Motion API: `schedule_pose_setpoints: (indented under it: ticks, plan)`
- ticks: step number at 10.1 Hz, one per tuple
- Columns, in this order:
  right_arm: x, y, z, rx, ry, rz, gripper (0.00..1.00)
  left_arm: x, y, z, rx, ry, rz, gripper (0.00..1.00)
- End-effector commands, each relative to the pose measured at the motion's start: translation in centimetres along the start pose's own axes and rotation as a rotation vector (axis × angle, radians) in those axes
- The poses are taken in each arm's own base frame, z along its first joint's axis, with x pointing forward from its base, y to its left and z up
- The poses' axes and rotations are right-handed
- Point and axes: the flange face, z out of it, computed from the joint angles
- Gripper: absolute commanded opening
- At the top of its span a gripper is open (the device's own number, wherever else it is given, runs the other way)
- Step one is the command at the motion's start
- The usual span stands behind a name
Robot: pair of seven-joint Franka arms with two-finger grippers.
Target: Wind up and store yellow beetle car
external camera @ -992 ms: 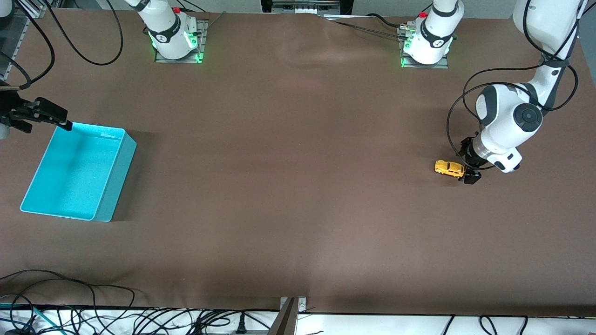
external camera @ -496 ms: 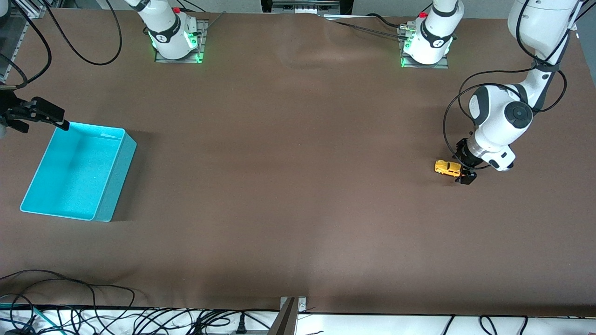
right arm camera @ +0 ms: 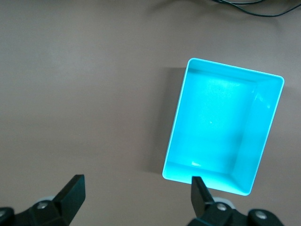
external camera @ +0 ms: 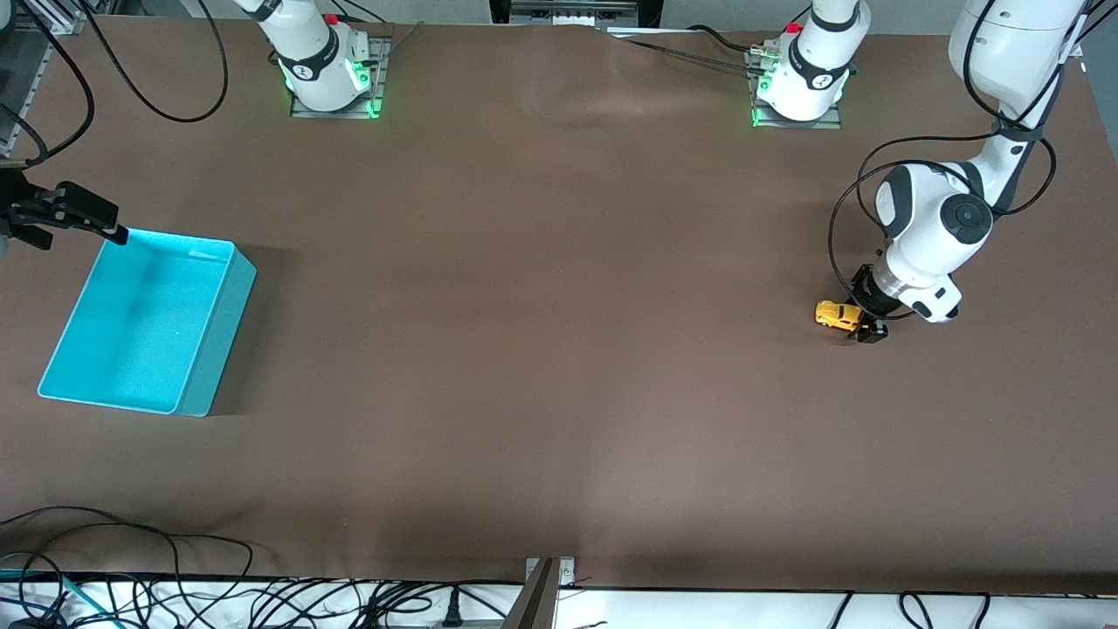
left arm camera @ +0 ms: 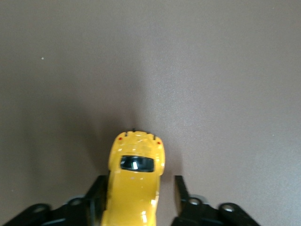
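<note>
Hidden/cut off: in the front view the left gripper [external camera: 865, 325] and its wrist cover the yellow beetle car [external camera: 837, 314] at its end toward the left arm's end of the table; only the rounded yellow body at the other end shows. In the left wrist view the car [left arm camera: 136, 174] runs out of frame at the edge by the gripper; roof, one dark window and two small red dots at its end are clear, wheels can't be made out. The right gripper [right arm camera: 137, 183] is cut by the frame edge in the front view, so most of that arm is unseen.

Pincers: left gripper is low at the car, fingers [left arm camera: 180, 188] straddling it. One finger looks pressed to the car's side, a visible gap at the other, so not clamped yet, nothing grasped. Car sits on the table [external camera: 559, 349], approx 3 o'clock on the tabletop. Right gripper waits, released, fingers spread wide, hanging over the table edge at approx 9 o'clock, just by a corner of the turquoise bin [external camera: 218, 349].

Edges/room: bin [right arm camera: 235, 70] lies at 9 o'clock, near the right arm's end, well apart from the car; its inside shows bare turquoise floor. Wide brown tabletop runs btw. car and bin. Arm bases stand at approx 11 and 1 o'clock. Cables [external camera: 175, 594] tangle along the 6 o'clock edge, some looping onto the tabletop.
</note>
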Motion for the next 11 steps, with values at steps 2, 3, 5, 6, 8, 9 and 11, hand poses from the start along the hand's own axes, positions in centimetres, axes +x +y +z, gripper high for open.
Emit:
schedule_pose_setpoints:
  ticks: [2, 3, 5, 6, 8, 9, 11]
  plan:
    - [0.0, 0.5, -0.5, 0.037, 0.013, -0.006, 1.0, -0.4, 0.8, -2.3, -0.04, 0.01, -0.075, 0.0]
    - [0.0, 0.4, -0.3, 0.045, 0.01, -0.005, 1.0, -0.7, 1.1, -2.9, -0.051, 0.007, -0.165, 0.0]
    - [0.0, 0.6, -0.2, 0.044, 0.008, -0.004, 1.0, -3.8, 1.1, -2.9, -0.012, -0.013, -0.094, 0.0]
    - [0.0, 0.5, -0.2, 0.046, 0.008, -0.004, 1.0, -5.6, 0.7, -2.5, 0.034, -0.024, -0.058, 0.0]
    - [0.1, 0.6, -0.3, 0.045, 0.014, -0.002, 1.0, -7.9, 0.0, -1.9, 0.091, -0.035, 0.07, 0.0]
    - [0.1, 0.6, -0.3, 0.045, 0.014, -0.002, 1.0, -8.1, -0.2, -1.3, 0.103, -0.038, 0.079, 0.0]
    - [0.1, 1.2, 0.0, 0.044, 0.009, 0.002, 1.0, -8.0, -0.3, -0.8, 0.114, -0.035, 0.018, 0.0]
